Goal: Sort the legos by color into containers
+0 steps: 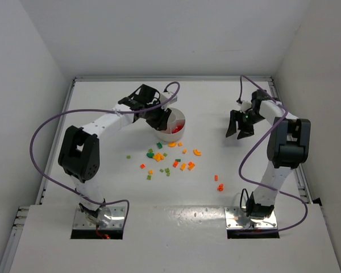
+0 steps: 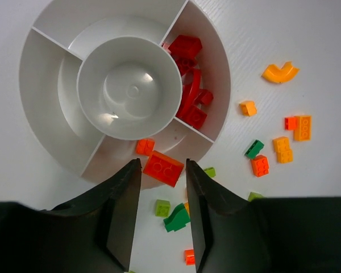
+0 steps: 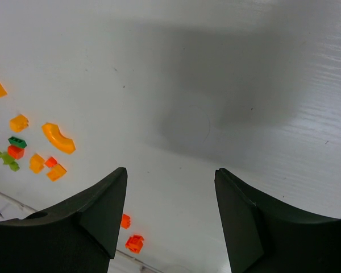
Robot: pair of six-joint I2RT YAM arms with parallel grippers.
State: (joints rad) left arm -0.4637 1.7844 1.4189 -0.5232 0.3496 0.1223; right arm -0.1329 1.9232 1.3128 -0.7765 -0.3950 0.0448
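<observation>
Left gripper: your jaws stand narrow, pointing down over the near edge of the dish.
Between its fingers: an orange brick lies in the gap; you cannot tell whether the pads pinch it or it rests in the dish's near wedge.
Beside that brick: a smaller orange one in the same wedge.
Left arm: your arm reaches out, elbow bent, wrist over the dish's left side.
Right gripper: your jaws are wide apart with nothing between them, above bare table.
Right arm: folded high, its gripper hanging well to the right of the dish.
Red legos: piled in the wedge right of the dish's central cup.
Loose legos: orange, green and red, scattered just in front of the dish.
</observation>
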